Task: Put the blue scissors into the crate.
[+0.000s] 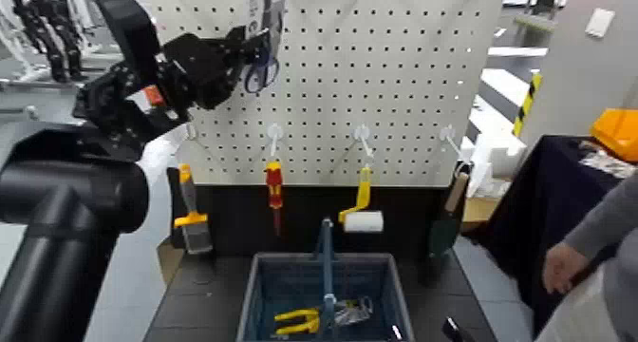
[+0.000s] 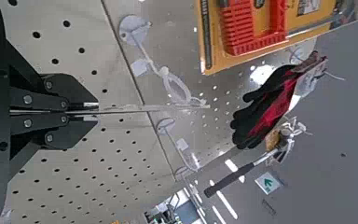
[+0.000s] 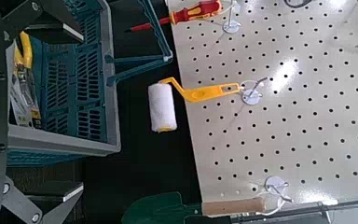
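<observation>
Your left arm's big black upper link fills the near left of the head view, and from it the arm reaches up to the white pegboard. Up there your left gripper is at the blue scissors, which hang on their white card near the top of the board, blue loop handles at the bottom. In the left wrist view you see the gripper's fingers pinched together on a thin pale edge, which looks like the card seen edge-on, so the gripper appears closed on it. Well below the scissors, the crate sits on the dark worktop at the foot of the board, with yellow-handled pliers lying inside beside its upright handle. Your right gripper hovers next to the crate, its fingers spread apart and holding nothing. Off to your right, a person's hand hangs in view.
</observation>
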`<move>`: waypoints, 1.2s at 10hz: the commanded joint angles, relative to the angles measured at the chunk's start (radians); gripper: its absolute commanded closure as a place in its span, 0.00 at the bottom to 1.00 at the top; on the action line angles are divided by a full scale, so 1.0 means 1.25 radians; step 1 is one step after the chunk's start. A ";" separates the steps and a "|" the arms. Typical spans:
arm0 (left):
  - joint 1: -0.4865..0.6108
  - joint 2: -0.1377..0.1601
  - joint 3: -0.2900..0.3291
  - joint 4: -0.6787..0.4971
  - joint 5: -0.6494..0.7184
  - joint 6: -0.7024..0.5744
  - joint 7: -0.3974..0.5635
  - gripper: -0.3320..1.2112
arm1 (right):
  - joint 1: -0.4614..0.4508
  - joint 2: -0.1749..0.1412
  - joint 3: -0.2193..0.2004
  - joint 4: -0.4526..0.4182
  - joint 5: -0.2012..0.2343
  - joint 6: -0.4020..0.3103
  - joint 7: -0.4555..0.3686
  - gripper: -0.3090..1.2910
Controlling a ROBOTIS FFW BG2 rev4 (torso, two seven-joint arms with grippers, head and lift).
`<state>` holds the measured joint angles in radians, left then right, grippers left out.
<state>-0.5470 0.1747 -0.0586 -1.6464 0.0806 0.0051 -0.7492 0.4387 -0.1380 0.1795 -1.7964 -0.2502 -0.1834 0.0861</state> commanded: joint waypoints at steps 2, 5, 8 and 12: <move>0.006 -0.001 -0.005 -0.025 0.002 0.009 -0.001 0.98 | 0.000 0.000 0.000 0.000 -0.002 0.003 0.001 0.31; 0.033 -0.013 -0.001 -0.044 0.012 0.022 0.001 0.98 | 0.000 -0.001 0.000 0.000 -0.002 0.003 0.001 0.31; 0.152 -0.055 0.015 -0.122 0.055 0.103 0.010 0.98 | 0.001 0.002 -0.005 -0.001 -0.001 0.008 0.007 0.31; 0.290 -0.067 0.011 -0.154 0.133 0.198 0.016 0.98 | 0.002 -0.006 -0.002 -0.009 -0.004 0.019 0.007 0.31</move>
<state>-0.2084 0.0904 -0.0436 -1.8350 0.2351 0.2335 -0.7277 0.4416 -0.1448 0.1755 -1.8059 -0.2537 -0.1628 0.0943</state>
